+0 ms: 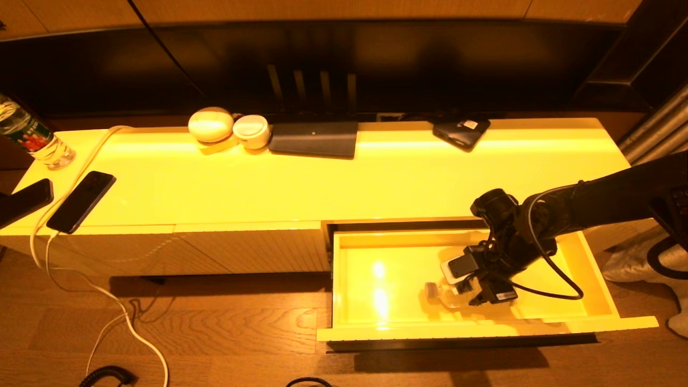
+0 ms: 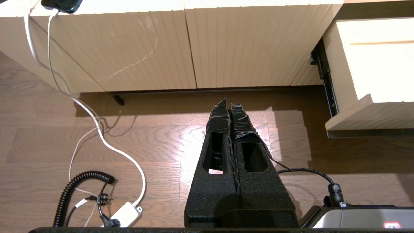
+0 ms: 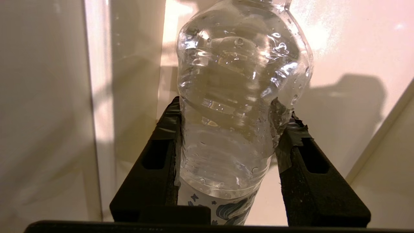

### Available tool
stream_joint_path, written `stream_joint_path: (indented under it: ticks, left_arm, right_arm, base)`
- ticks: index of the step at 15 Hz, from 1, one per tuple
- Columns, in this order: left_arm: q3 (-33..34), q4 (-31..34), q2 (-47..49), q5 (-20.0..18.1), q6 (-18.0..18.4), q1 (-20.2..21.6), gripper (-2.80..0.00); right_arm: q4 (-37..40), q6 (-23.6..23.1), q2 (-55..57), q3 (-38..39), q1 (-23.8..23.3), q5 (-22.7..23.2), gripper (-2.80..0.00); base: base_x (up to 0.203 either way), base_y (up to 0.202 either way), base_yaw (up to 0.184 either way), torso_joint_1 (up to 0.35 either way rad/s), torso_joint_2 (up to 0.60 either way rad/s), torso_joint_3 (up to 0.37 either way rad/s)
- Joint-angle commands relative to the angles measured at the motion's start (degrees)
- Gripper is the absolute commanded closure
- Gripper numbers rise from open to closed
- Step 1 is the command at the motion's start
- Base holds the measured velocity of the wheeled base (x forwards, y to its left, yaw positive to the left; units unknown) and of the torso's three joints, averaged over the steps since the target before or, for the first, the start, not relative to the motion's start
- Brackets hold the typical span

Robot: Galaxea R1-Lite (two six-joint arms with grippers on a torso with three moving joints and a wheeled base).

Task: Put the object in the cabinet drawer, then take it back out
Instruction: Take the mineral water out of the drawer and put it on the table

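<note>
Head view: right gripper [image 1: 473, 290] down in open drawer [image 1: 484, 327], clamping bottle [image 1: 449, 294] (lying sideways).

home/hotel rm | low cabinet [image 1: 322, 177] w/ phones [image 1: 81, 201] charging | wood floor [image 1: 215, 333] | labelled bottle [image 1: 29, 134]

From my station the head view was bathed in warm yellow light, with two glare spots burning on the glossy floor of the cabinet drawer [image 1: 376, 290] and the wall above the cabinet top [image 1: 322, 177] lost in darkness. In the left wrist view light pooled on the wood floor [image 2: 155, 139], the cabinet throwing a shadow beneath itself. Highlights glinted off the water bottle [image 3: 233, 97], sharp in the right wrist view.
</note>
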Motion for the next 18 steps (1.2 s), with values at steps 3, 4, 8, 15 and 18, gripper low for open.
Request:
stream_joint_path:
  ticks: [3,4,8,15,18]
  left_arm:
    - [0.1,0.0,0.0,0.0,0.0,0.0,0.0]
    - [0.1,0.0,0.0,0.0,0.0,0.0,0.0]
    - [0.1,0.0,0.0,0.0,0.0,0.0,0.0]
    - [0.1,0.0,0.0,0.0,0.0,0.0,0.0]
    - [0.2,0.0,0.0,0.0,0.0,0.0,0.0]
  right_arm:
    - [0.2,2.4,-8.1,3.4,-0.1,0.3,0.0]
    - [0.2,2.8,-10.2,4.3,-0.2,0.6,0.0]
    - [-0.1,7.5,-18.1,6.3,-0.3,3.8,0.0]
    - [-13.5,40.5,-29.7,5.3,1.0,5.7,0.0]
    - [-23.3,51.2,-29.9,3.6,1.9,0.8,0.0]
  base:
    - [0.0,0.0,0.0,0.0,0.0,0.0]
    - [0.0,0.0,0.0,0.0,0.0,0.0]
    - [0.0,0.0,0.0,0.0,0.0,0.0]
    - [0.0,0.0,0.0,0.0,0.0,0.0]
    - [0.0,0.0,0.0,0.0,0.0,0.0]
